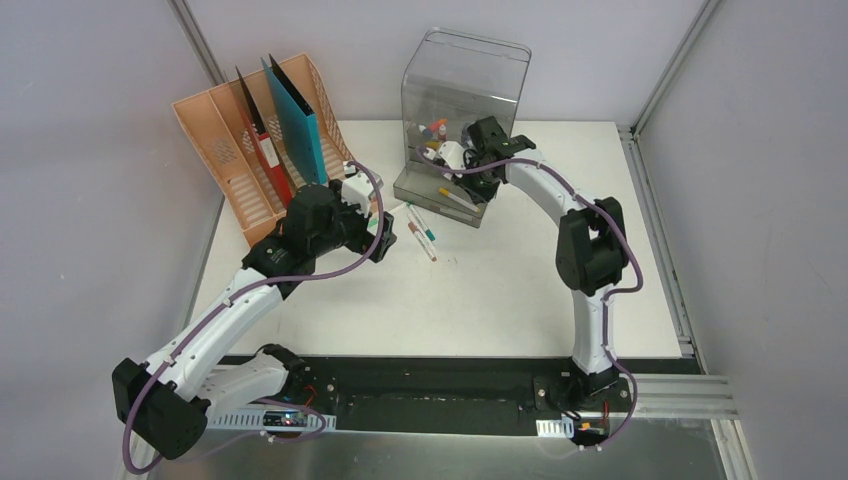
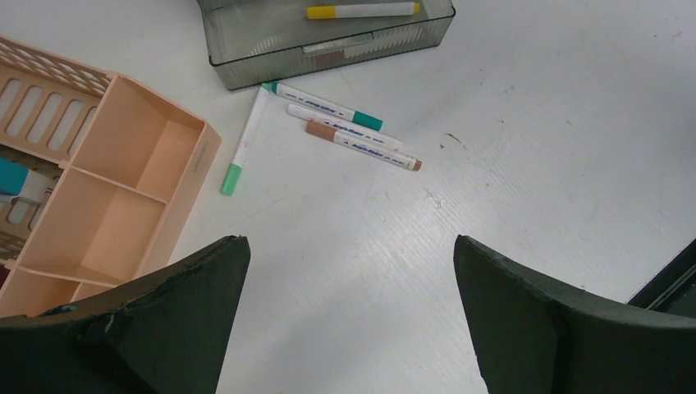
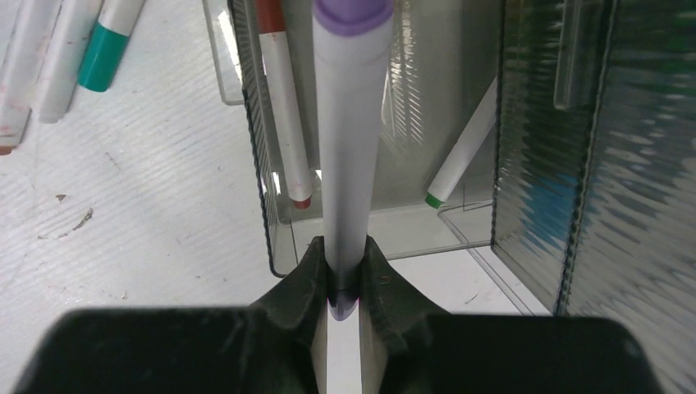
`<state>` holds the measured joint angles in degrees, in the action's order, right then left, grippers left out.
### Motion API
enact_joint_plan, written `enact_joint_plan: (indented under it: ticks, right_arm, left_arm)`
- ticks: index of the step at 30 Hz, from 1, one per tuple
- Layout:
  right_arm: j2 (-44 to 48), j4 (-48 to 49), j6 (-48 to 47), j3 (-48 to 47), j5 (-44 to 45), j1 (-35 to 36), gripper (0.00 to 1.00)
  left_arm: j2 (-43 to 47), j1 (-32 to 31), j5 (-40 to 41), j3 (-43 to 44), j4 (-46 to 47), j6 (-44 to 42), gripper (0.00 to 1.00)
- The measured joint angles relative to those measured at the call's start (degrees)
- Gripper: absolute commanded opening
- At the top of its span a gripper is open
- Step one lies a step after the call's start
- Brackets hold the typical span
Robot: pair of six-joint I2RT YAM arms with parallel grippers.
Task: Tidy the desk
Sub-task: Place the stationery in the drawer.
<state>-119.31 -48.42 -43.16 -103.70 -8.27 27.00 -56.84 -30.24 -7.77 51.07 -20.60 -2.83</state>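
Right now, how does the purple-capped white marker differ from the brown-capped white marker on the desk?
The purple-capped white marker is clamped in the right tool, over the clear grey plastic drawer; the brown-capped white marker lies loose on the large white desk. Both have white barrels.

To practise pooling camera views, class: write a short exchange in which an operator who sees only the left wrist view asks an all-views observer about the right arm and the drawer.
Operator: I see loose markers on the desk beside the open drawer. What is the right tool doing?
Observer: The right tool is shut on a purple-capped marker, held over the drawer.
Operator: What lies in the drawer besides the yellow marker?
Observer: A red-tipped marker and a green-tipped marker.
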Motion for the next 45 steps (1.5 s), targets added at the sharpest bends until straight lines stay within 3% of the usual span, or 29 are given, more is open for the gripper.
enact_joint_plan:
  ticks: [6, 11, 17, 26, 34, 45]
  right_arm:
    - [-1.66, 0.09, 0.94, -1.97, 1.46, 0.11, 0.01]
    - [-2.75, 0.04, 2.01, -3.52, 2.54, 0.11, 0.2]
    - [-3.28, -0.39, 3.37, -4.37, 3.08, 0.13, 0.34]
    - [-3.39, -1.75, 4.81, -6.43, 2.54, 0.15, 0.35]
    - [-2.49, -4.13, 7.15, -6.34, -3.19, 0.15, 0.34]
    - [12.98, -7.8, 7.69, 2.12, -20.52, -0.13, 0.32]
  left_arm:
    - [0.55, 0.0, 0.0, 0.0, -0.02, -0.15, 0.99]
    - [0.98, 0.0, 0.0, 0.0, -0.02, -0.24, 0.99]
    - [1.05, 0.0, -0.02, 0.0, -0.04, -0.37, 0.99]
    - [1.05, 0.0, 0.0, 0.0, -0.04, -0.66, 0.99]
    - [1.03, 0.0, -0.02, 0.0, -0.04, -0.66, 0.99]
    - [0.04, 0.0, -0.07, 0.0, -0.07, -0.63, 0.99]
